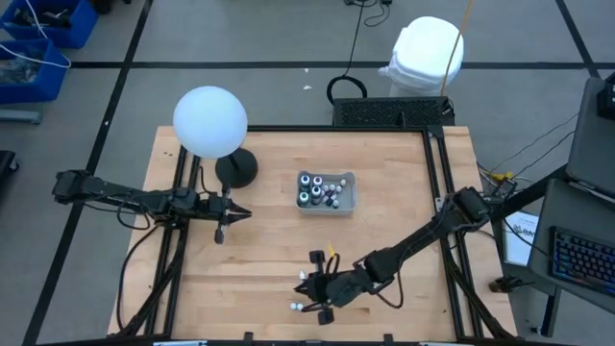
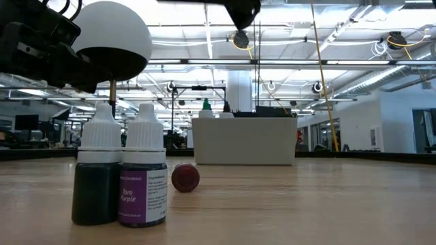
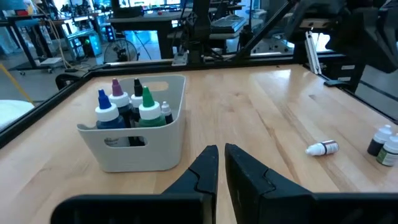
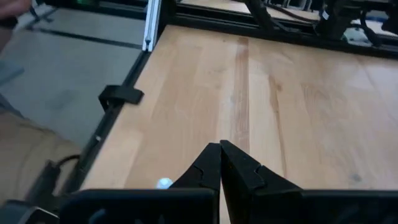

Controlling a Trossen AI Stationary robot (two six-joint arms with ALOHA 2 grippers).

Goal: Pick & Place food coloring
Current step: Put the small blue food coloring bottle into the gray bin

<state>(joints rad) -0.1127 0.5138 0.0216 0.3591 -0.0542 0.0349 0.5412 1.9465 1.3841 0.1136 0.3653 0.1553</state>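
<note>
Right gripper (image 4: 220, 163) closed, empty-fingered

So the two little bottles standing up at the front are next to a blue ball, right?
Not quite. The two white-capped dropper bottles do stand upright side by side, but the small round thing beside them is red, not blue. The low view shows it.

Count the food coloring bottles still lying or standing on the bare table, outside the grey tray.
3. Two stand upright side by side, a dark green bottle and a purple-labelled bottle, near the front edge by the right gripper. One small white-capped bottle lies on its side nearby. Others may be hidden under that arm.
</note>
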